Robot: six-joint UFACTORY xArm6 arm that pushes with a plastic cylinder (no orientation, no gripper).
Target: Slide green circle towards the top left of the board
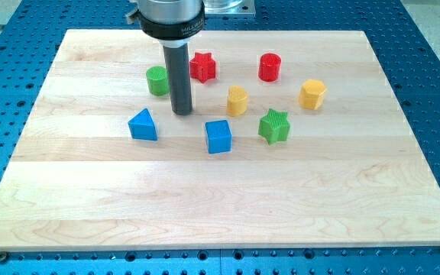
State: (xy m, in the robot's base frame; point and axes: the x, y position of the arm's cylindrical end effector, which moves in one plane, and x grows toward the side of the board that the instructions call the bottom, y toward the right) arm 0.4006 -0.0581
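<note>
The small green plastic circle block [157,80] sits on the pale wooden table [220,198] in its upper left part, just left of the dark rod. My tip [182,113] rests just beside it, toward the view's lower right. There is no hand to open or close. The block looks light, stiff and likely slippery; pushing its lower-right side should drive it up-left. No containers are present.

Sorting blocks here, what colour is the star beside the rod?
Red star, seen in the camera view.
</note>
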